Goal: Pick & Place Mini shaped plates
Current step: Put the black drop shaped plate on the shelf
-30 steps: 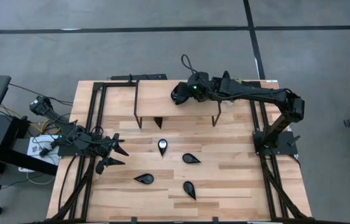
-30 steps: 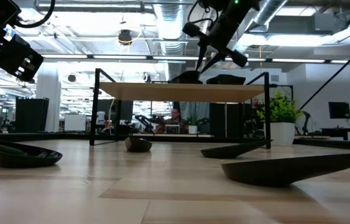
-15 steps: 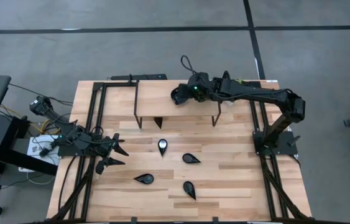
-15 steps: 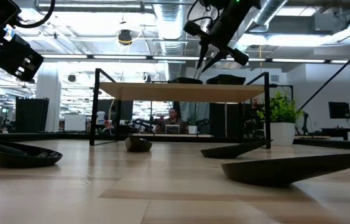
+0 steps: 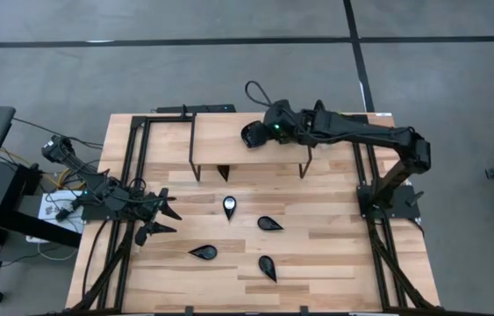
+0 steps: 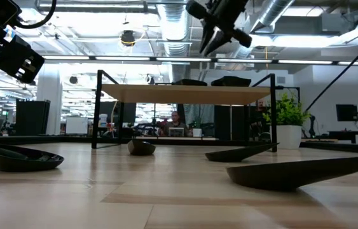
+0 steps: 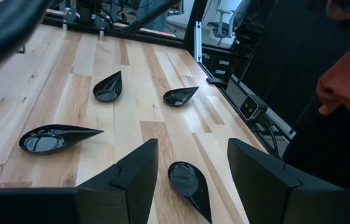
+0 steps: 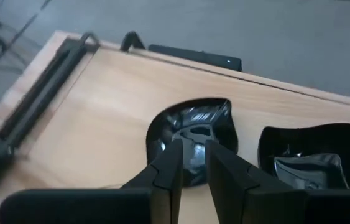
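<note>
Now right end effector [image 8: 190,163], fingers nearly together and empty, hovers over plates [image 8: 192,138] on shelf [image 5: 229,132] at 12 o'clock. Next: fetch another desk plate [image 5: 270,223].

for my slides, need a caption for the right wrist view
Right gripper hovers empty above two black plates on the raised wooden shelf.
</note>
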`<action>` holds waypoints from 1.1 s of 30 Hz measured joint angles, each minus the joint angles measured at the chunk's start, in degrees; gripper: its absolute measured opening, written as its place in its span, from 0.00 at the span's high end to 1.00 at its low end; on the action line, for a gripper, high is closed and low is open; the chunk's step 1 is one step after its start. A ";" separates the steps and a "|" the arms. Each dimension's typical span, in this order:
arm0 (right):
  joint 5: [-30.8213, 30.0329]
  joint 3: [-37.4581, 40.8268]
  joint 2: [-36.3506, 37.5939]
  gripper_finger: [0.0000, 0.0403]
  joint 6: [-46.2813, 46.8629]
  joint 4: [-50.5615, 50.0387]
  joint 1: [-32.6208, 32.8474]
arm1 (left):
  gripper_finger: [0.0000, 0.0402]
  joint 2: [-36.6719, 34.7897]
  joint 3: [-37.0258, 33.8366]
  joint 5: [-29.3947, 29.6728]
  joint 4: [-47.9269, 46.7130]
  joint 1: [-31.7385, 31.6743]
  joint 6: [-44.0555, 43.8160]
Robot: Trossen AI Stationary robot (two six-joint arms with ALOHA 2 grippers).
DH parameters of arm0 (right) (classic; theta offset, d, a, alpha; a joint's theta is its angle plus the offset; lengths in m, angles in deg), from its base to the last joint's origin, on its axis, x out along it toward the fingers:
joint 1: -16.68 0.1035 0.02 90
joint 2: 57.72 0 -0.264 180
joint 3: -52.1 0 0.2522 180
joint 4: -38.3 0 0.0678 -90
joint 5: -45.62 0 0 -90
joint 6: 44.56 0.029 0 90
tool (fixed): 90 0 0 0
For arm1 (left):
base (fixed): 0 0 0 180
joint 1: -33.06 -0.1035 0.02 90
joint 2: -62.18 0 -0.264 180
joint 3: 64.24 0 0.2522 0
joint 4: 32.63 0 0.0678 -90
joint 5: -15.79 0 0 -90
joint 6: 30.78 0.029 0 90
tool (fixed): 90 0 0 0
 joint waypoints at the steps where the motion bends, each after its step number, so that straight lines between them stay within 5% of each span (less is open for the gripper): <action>1: -0.02 0.00 0.33 0.84 -1.09 -0.36 0.59 | 0.51 0.00 0.00 0.00 0.00 0.00 -0.02; 13: -7.74 -0.13 9.51 0.84 -7.75 -14.86 10.77 | 0.51 0.00 0.00 0.00 0.39 0.00 -0.02; 19: -7.48 -0.09 14.80 0.84 -17.07 -19.61 21.80 | 0.51 0.00 0.00 0.00 0.56 0.00 -0.01; 23: -2.08 -0.09 18.02 0.84 -21.66 -22.98 29.73 | 0.51 0.00 0.00 0.00 0.61 0.00 -0.02; 33: 0.14 -0.09 22.38 0.84 -20.96 -26.57 44.25 | 0.51 0.00 0.00 0.00 1.01 0.00 0.00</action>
